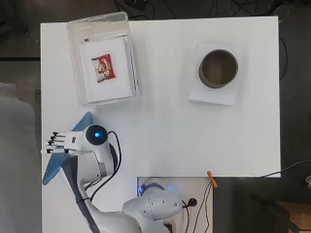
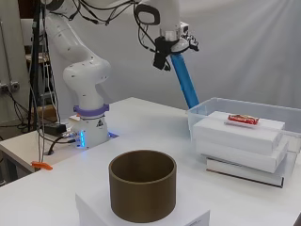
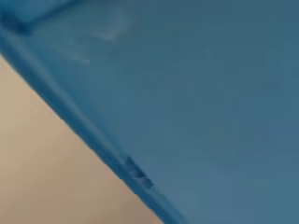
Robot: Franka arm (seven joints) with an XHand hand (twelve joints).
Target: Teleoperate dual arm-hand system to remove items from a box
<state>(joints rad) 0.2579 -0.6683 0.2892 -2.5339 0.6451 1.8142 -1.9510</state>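
The red snack packet (image 1: pixel 102 67) lies flat on the stacked white boxes (image 1: pixel 108 73) inside the clear plastic box (image 1: pixel 74 36) at the far left of the surface (image 1: pixel 160 126), its long axis running roughly near-to-far in the overhead view. The robot hand (image 1: pixel 59 142) hangs high above the surface's near-left edge, well apart from the packet, so the coming reach should go away from the arm's base, slightly rightward, and down. Its fingers look extended and close together, with the blue lid at their tips.
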